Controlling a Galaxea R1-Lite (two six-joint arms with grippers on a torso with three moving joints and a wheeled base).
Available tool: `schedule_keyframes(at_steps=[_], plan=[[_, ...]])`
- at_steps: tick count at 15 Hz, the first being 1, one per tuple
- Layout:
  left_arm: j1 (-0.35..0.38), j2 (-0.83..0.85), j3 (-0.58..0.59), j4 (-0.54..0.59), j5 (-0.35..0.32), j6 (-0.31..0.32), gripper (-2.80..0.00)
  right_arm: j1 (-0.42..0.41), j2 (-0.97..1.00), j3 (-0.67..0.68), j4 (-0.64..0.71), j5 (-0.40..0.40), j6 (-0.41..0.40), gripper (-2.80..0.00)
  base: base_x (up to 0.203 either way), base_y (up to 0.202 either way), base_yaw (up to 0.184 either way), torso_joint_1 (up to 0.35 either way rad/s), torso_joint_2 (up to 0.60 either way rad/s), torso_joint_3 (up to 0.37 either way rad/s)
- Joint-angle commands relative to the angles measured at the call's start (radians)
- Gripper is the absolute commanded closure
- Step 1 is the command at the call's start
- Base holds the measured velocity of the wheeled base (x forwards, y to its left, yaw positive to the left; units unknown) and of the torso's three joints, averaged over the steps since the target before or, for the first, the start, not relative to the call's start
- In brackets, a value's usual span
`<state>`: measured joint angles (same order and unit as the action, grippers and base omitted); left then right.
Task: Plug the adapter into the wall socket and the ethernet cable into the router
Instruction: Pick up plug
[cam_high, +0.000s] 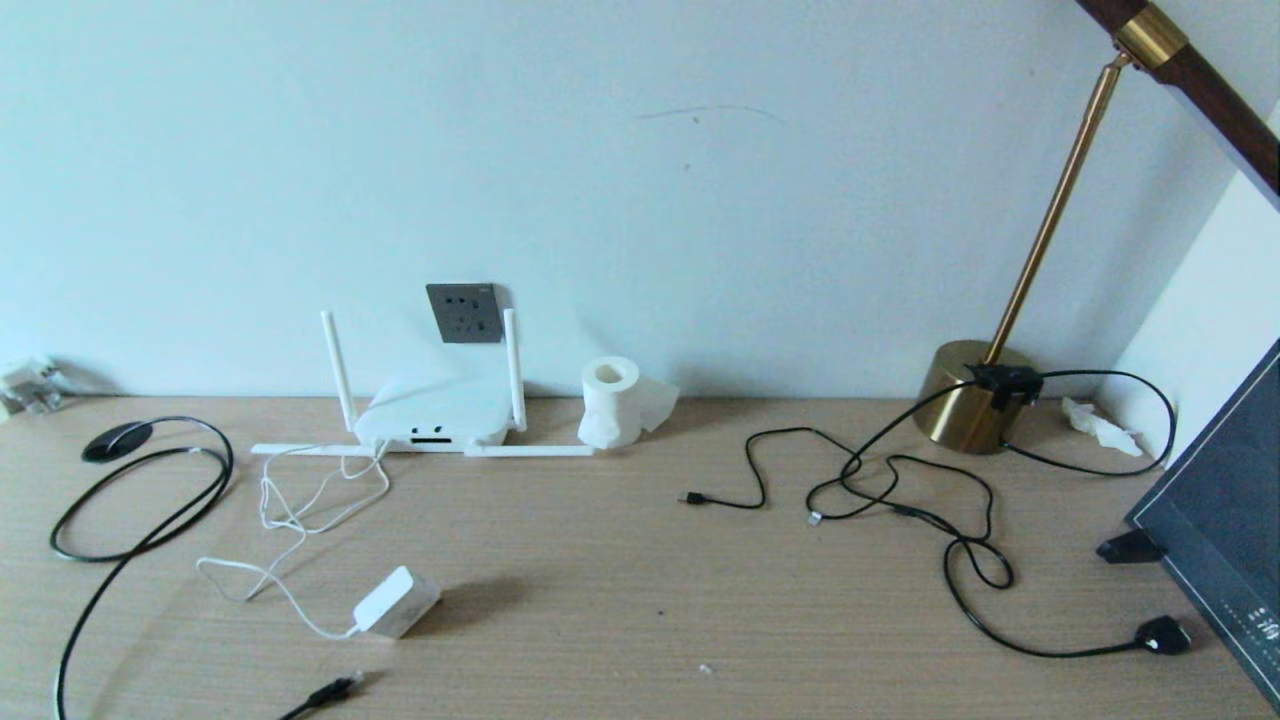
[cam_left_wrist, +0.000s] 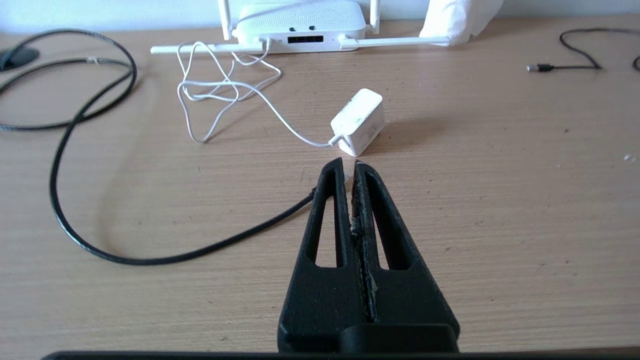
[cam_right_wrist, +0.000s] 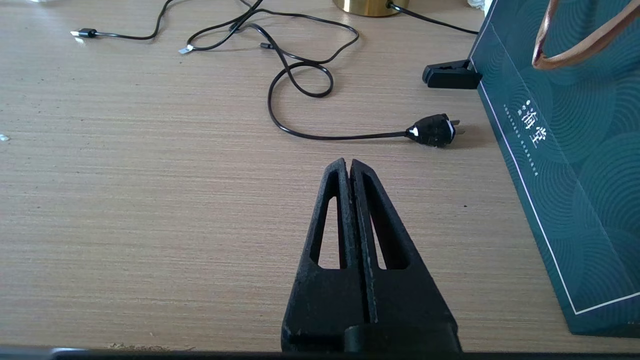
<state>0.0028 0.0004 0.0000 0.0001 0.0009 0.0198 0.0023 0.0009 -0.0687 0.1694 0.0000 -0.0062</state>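
The left gripper (cam_left_wrist: 350, 162) is seen closed with its fingers pressed together and nothing held, hovering low over the wooden desk (cam_high: 640, 560). Just beyond its tips the adapter (cam_left_wrist: 358, 121) lies on the desk, its thin white cord (cam_left_wrist: 220, 95) looping away to the router (cam_left_wrist: 300, 25), which sits farther ahead against the wall with two antennas upright and two laid flat. The ethernet cable (cam_left_wrist: 150, 257) is seen running in from the gripper's left, its plug end hidden behind the fingers; in the head view that plug (cam_high: 335, 689) lies at the near edge of the desk. The wall socket (cam_high: 464, 313) is mounted on the wall above the router, with nothing plugged into it. The right gripper (cam_right_wrist: 348, 162) is likewise closed and empty, above bare desk; beyond it lies a black power plug (cam_right_wrist: 434, 131), and a dark green paper bag (cam_right_wrist: 575, 165) stands to its right, its contents not visible.
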Motion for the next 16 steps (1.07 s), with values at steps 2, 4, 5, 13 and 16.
schedule_keyframes(at_steps=[2,4,5,13,16], plan=[[0.0,0.001,0.0,0.005,-0.007,0.081,0.0,0.001,0.001,0.0,0.001,0.0,0.0,0.0,0.0,0.0,0.0,0.0,0.0,0.0],[0.0,0.001,0.0,0.001,-0.021,0.109,0.0,0.0,0.001,0.0,0.001,0.0,-0.001,0.0,0.0,0.0,0.0,0.0,0.0,0.0],[0.0,0.001,-0.009,-0.004,-0.022,0.121,0.0,0.001,0.001,0.0,0.001,0.0,0.0,0.0,0.0,0.0,0.0,0.0,0.0,0.0],[-0.118,0.705,-0.584,0.112,-0.118,0.239,0.0,0.001,0.001,0.0,0.001,0.0,0.0,0.0,0.0,0.0,0.0,0.0,0.0,0.0],[-0.15,0.976,-0.684,0.268,-0.231,0.313,0.0,0.001,0.001,0.0,0.001,0.0,-0.001,0.0,0.0,0.0,0.0,0.0,0.0,0.0]])
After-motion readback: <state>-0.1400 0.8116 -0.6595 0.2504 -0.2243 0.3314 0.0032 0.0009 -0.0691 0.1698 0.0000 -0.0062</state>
